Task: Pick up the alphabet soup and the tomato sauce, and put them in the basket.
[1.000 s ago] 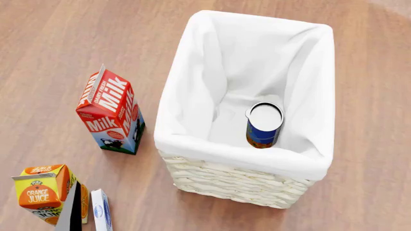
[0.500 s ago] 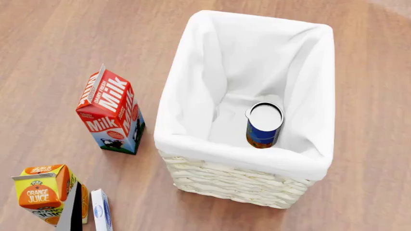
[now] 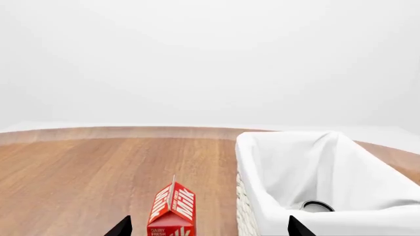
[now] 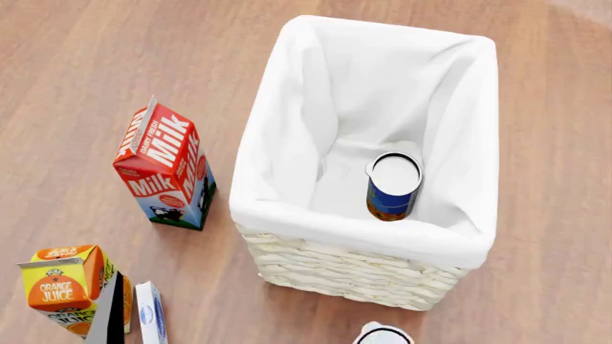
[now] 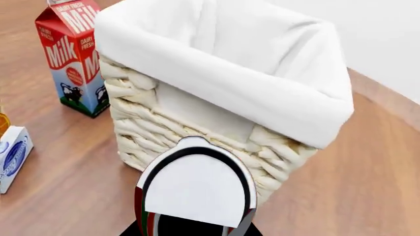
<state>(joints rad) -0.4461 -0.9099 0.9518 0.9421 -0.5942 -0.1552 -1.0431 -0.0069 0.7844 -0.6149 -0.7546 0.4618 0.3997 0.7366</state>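
The alphabet soup [image 4: 393,188], a blue can with a white lid, stands inside the basket [image 4: 345,269] near its front right corner; its lid also shows in the left wrist view [image 3: 317,206]. The tomato sauce [image 5: 195,191], with a white lid and a red and green side, is held by my right gripper [image 5: 194,232], which is shut on it just in front of the basket's wicker wall [image 5: 196,123]. The can's lid peeks in at the head view's lower edge [image 4: 383,335]. My left gripper [image 3: 210,229] is open and holds nothing, left of the basket [image 3: 308,172].
A red milk carton [image 4: 165,167] stands left of the basket. An orange juice carton [image 4: 65,285] and a small white and blue box [image 4: 151,312] sit at the front left, beside a dark part of my left arm [image 4: 114,315]. Wooden floor lies all around.
The tomato sauce can's lid has risen into the head view's lower edge, in front of the basket. Everything else is as before.
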